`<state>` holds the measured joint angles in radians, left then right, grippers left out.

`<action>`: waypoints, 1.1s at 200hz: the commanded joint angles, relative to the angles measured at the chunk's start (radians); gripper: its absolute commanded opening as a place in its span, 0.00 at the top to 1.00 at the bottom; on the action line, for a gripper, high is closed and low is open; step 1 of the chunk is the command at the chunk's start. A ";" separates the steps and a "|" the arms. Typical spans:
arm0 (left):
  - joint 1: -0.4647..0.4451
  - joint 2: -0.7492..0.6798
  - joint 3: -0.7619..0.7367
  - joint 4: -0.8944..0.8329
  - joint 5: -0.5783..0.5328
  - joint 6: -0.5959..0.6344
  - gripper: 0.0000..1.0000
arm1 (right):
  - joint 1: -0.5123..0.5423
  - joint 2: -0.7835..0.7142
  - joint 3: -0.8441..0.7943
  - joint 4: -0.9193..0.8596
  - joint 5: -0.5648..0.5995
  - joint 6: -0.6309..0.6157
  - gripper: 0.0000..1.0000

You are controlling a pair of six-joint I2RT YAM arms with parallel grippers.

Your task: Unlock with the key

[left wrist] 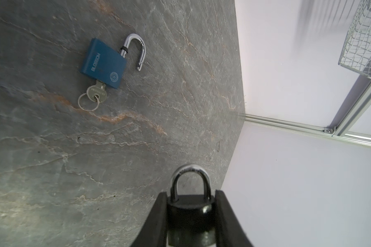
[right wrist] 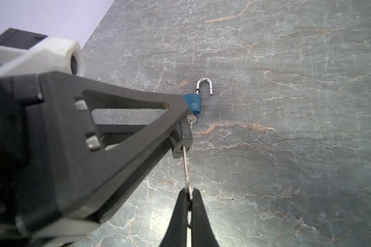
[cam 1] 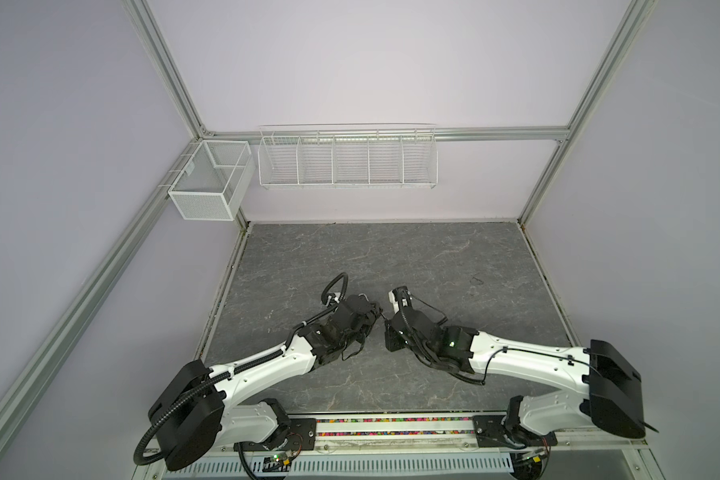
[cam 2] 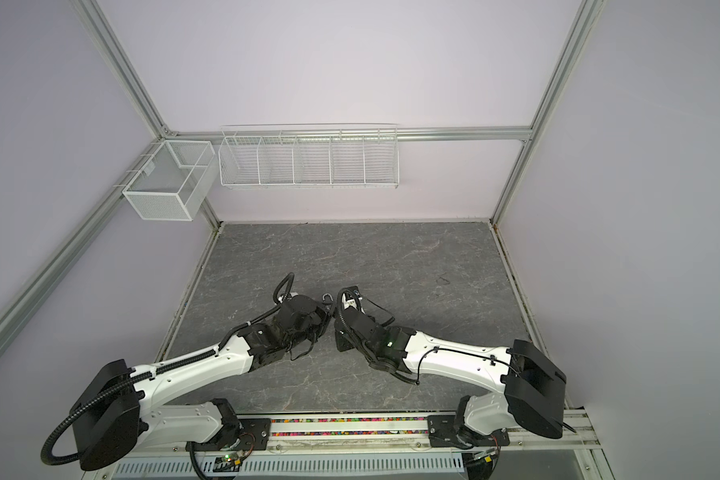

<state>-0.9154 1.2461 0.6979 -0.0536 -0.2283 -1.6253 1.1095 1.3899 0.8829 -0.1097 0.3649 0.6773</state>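
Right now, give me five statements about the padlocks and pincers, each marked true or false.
1. The blue padlock lies on the table, sprung open. True.
2. The left pincer is empty. False: it grips the black padlock.
3. The black padlock's shackle is open. False: it is shut.
4. The right pincer pinches a key that meets the black padlock's keyhole. True.
5. The blue padlock has no key. False: a ringed key sits in it.
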 commanded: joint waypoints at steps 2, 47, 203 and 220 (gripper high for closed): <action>-0.037 -0.028 0.036 -0.029 0.107 0.026 1.00 | -0.025 -0.044 0.006 0.298 -0.186 0.014 0.94; -0.038 -0.082 0.037 -0.095 0.060 0.046 1.00 | -0.012 -0.048 0.086 0.074 -0.057 -0.045 0.94; 0.014 -0.136 0.038 -0.097 0.020 0.027 1.00 | 0.047 0.027 0.184 -0.254 0.060 0.044 0.94; 0.016 -0.148 0.034 -0.111 0.007 0.025 1.00 | 0.044 0.022 0.186 -0.255 0.054 0.052 0.94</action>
<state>-0.9077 1.1347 0.7292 -0.1741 -0.2268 -1.5883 1.1511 1.4025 1.0447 -0.3370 0.4042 0.6937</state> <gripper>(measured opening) 0.294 0.061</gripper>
